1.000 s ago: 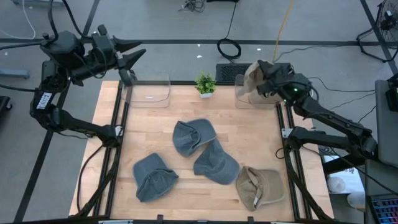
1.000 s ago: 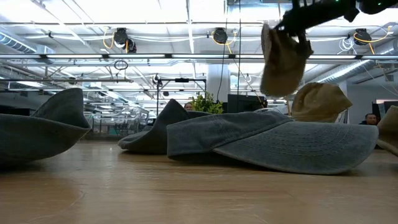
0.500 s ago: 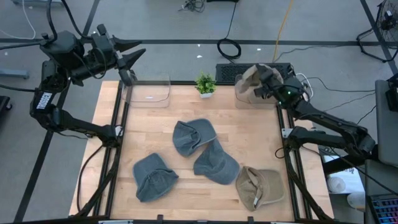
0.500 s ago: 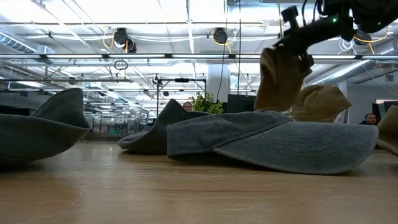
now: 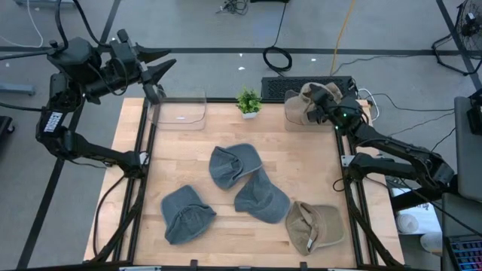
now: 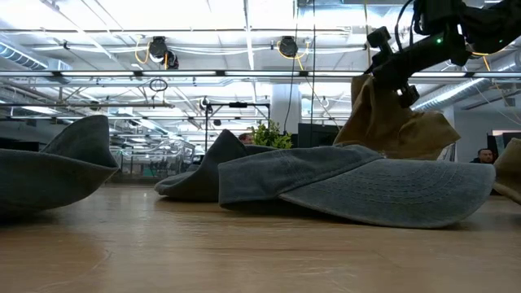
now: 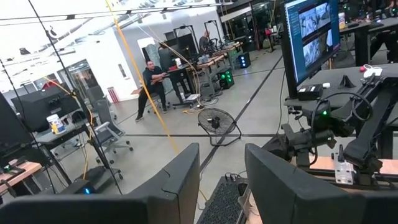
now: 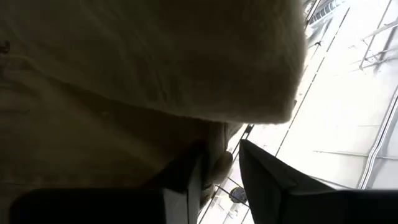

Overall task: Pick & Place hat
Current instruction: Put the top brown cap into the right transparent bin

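Tan cloth fills the right wrist view: a tan hat [image 8: 124, 56] lies right against the right claw [image 8: 217, 163], whose two dark fingers [image 8: 267, 177] stand slightly apart with a fold of the fabric between them. Whether they still pinch that fold or have let it go cannot be told. In the high view the right claw [image 5: 322, 108] sits over the clear bin [image 5: 295, 119] at the counter's far right corner, and the hat [image 5: 309, 98] it carries lies directly beneath and around its tips, resting in that bin. The low view shows the same hat [image 6: 391, 122] slumped below the claw [image 6: 396, 77].

Well away from that claw, toward the near side of the wooden counter [image 5: 301, 158], lie three grey hats [image 5: 232, 164] [image 5: 260, 198] [image 5: 185, 214] and a second tan hat [image 5: 313, 225]. A small potted plant [image 5: 248, 102] stands just beside the bin, to the claw's left.

The left claw [image 5: 157, 64] waits raised above the far left corner, over another clear bin [image 5: 179, 111], its fingers [image 7: 273, 180] spread and holding nothing.
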